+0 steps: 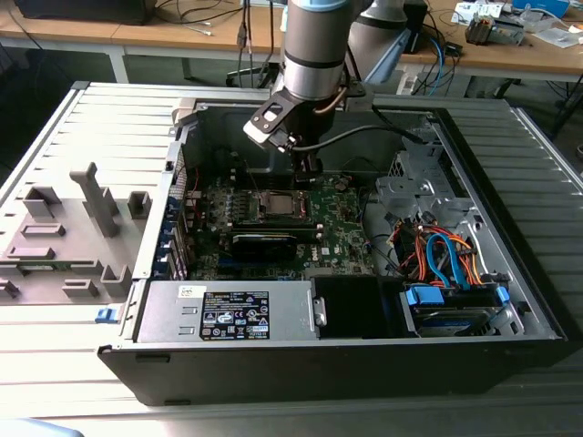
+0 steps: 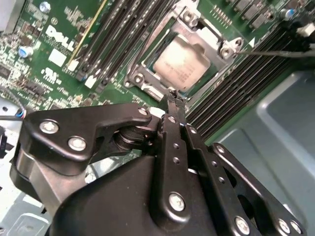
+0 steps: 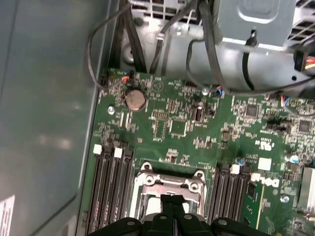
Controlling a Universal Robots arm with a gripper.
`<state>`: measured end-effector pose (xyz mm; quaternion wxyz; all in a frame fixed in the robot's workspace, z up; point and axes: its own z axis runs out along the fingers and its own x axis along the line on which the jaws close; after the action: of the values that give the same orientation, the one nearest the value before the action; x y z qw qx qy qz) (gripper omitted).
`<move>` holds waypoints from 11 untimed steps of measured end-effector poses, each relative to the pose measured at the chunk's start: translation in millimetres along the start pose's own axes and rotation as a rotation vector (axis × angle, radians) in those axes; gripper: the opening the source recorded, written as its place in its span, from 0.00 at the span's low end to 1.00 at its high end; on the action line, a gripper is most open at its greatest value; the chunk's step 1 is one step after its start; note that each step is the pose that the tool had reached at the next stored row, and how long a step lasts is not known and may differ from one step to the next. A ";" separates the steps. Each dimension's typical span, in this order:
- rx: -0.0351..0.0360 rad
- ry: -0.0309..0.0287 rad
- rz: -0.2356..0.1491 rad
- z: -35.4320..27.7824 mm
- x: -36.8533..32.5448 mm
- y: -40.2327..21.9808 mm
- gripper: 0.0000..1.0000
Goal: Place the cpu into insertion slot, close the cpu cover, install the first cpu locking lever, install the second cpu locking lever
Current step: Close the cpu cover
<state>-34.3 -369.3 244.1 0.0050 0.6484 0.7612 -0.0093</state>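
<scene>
The cpu [image 2: 179, 64] lies flat in the insertion slot [image 2: 147, 83], its pale metal top showing through the square cut-out of the cpu cover [image 2: 216, 42], which lies down around it. From outside, the slot [image 1: 273, 208] sits mid-board inside the open case. My gripper [image 2: 174, 101] hangs just above one edge of the slot, fingers pressed together with nothing between them. The same fingertips [image 3: 172, 200] overlap the slot's silver rim [image 3: 147, 182] in the first wrist view. A thin metal rod [image 2: 275, 50] runs away from one corner of the slot.
Dark memory slots [image 2: 123, 34] flank the socket on both sides. A long black card [image 1: 264, 241] lies in front of it. The power supply [image 1: 228, 314], bundled cables [image 1: 437, 250] and case walls [image 1: 301, 118] ring the board. Grey fixtures [image 1: 91, 205] stand on the exterior view's left.
</scene>
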 end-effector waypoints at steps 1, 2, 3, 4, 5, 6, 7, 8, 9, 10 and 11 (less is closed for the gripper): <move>0.0000 0.0000 0.000 1.8 0.4 -2.2 0.11; 0.0000 0.0000 0.000 4.0 0.7 -4.1 0.11; 0.0000 0.0000 0.000 6.3 1.1 -6.1 0.11; 0.0000 0.0000 0.000 7.9 1.5 -8.0 0.11; 0.0000 0.0000 0.000 8.6 1.6 -8.7 0.11; 0.0000 0.0000 0.000 9.3 1.7 -9.4 0.11; 0.0001 -0.0001 0.000 9.8 1.9 -10.4 0.11; 0.0001 -0.0001 0.000 10.4 2.1 -11.6 0.11; 0.0001 -0.0001 0.000 11.1 2.4 -13.6 0.11; 0.0000 0.0000 0.000 11.7 2.7 -15.1 0.11; 0.0000 0.0001 0.000 12.8 3.1 -17.6 0.11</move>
<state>-52.3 -369.3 231.4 0.0050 0.6484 0.7612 -0.0093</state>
